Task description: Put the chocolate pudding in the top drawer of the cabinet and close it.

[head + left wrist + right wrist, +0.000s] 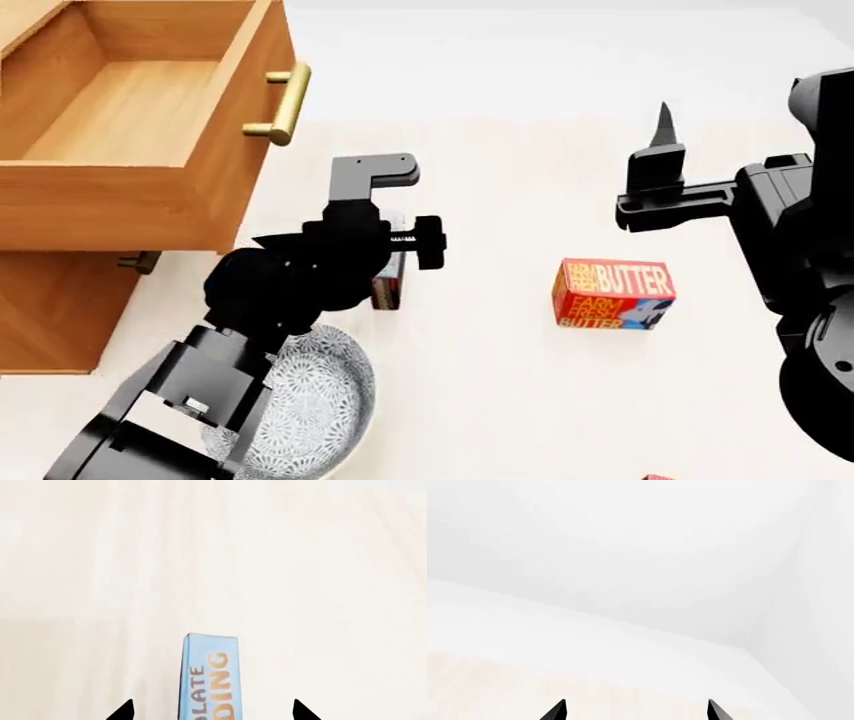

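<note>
Light-brown wooden cabinet (54,310): its deep top drawer (127,110) stands pulled out, brass bar handle forward. Black left gripper (210,710) hangs just off that drawer's front, fingers spread wide either side of the thin light-blue and red-brown chocolate pudding (210,675) box, not yet clamped. Advised: centre, descend squarely, close across the narrow faces. Black right gripper (637,711) is parted, empty, well away from the drawer.
</note>
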Tool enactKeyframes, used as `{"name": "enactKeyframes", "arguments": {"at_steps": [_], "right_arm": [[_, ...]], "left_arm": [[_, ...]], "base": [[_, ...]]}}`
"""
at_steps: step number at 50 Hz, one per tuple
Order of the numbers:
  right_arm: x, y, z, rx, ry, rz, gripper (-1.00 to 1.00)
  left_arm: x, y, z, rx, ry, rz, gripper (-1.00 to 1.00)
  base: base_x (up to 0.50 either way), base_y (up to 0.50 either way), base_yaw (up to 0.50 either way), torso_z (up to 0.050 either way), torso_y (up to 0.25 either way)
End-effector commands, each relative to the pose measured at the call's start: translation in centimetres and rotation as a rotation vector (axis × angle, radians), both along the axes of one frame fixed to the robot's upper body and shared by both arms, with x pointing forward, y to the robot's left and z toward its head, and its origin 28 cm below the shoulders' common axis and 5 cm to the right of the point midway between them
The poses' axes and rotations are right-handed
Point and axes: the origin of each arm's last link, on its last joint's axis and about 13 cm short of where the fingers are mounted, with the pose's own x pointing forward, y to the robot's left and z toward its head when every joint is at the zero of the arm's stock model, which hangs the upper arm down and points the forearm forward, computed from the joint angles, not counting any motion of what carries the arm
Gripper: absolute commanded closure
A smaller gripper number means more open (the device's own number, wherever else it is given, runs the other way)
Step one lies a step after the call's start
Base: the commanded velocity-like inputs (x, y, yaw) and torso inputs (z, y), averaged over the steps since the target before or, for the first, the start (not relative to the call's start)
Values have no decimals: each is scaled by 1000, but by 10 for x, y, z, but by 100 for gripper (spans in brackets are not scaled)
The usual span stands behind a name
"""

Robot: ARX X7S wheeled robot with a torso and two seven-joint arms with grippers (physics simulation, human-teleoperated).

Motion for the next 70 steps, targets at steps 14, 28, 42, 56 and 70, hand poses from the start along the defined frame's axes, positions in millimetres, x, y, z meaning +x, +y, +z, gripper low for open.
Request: {"name": "enactKeyframes", "arguments": {"at_steps": [14, 28, 42, 56, 70], "right_arm": [[2, 0, -2, 2, 3, 2, -100], [2, 0, -3, 4, 6, 2, -100], [2, 0, -3, 5, 7, 3, -100], [3, 0, -4, 6, 7, 5, -100], [2, 0, -4, 4, 6, 6, -100]], "left_arm": [[0, 0, -2, -9, 9, -15, -100], [-2, 0, 0, -28, 5, -2, 100], [-4, -1, 0, -33, -25, -20, 100], [-7, -2, 1, -42, -37, -44, 100], [-16, -7, 5, -43, -50, -93, 100]], "base": [[0, 0, 0, 0, -241], [0, 0, 0, 0, -50], [0, 0, 0, 0, -1], [0, 0, 0, -5, 94], [1, 0, 0, -16, 250]]}}
